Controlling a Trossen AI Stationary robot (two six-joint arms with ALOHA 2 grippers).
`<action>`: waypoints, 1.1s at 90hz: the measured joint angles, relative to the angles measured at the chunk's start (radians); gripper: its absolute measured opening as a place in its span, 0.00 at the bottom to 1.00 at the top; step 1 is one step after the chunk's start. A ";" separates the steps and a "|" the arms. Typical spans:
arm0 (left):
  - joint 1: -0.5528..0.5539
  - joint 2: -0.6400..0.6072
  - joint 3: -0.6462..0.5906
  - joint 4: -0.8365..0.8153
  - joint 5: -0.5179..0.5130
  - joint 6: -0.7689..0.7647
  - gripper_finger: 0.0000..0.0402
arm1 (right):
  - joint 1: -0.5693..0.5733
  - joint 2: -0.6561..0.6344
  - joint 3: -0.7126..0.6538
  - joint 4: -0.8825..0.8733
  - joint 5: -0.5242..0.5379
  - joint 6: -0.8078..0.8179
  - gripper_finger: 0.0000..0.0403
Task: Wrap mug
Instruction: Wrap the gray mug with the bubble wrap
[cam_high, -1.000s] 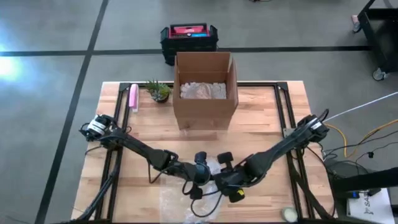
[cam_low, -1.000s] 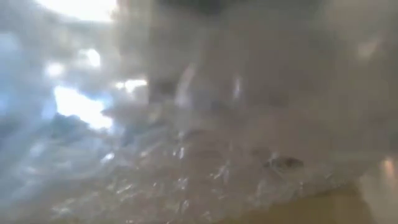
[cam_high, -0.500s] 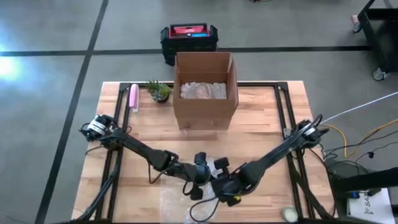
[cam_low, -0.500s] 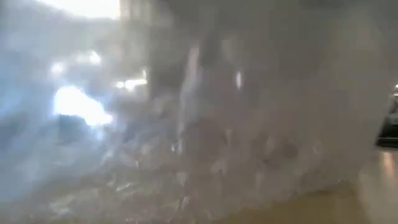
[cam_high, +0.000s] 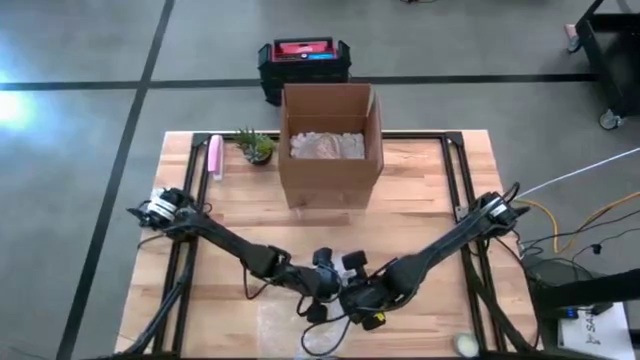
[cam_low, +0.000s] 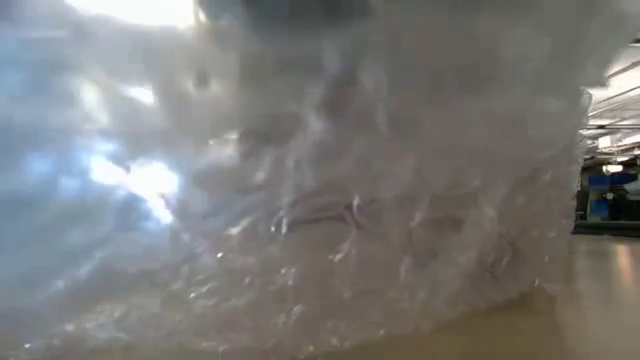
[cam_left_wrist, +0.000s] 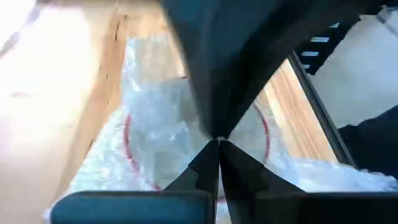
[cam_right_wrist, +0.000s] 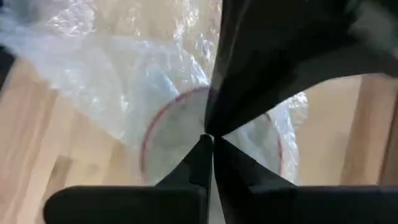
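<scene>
Both jaws pinched shut, apparently on bubble wrap (cam_right_wrist: 118, 81), directly over red-rimmed mug (cam_left_wrist: 155, 134).

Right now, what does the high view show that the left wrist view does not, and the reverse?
Only the high view shows the cardboard box, the small plant and both arms meeting at the table's near edge. Only the left wrist view shows the mug's red rim under the bubble wrap, with the left gripper closed on the wrap. Both show the wooden table and the wrap.
</scene>
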 joint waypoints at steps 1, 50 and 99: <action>0.001 0.001 0.000 0.001 -0.001 -0.001 0.00 | 0.001 -0.002 0.006 -0.006 -0.002 0.001 0.00; 0.004 0.009 0.001 0.011 -0.011 -0.015 0.00 | -0.030 0.002 -0.061 -0.081 0.099 0.066 0.00; -0.005 -0.099 0.038 -0.207 0.008 -0.026 0.00 | -0.024 0.069 -0.088 0.008 0.057 0.053 0.00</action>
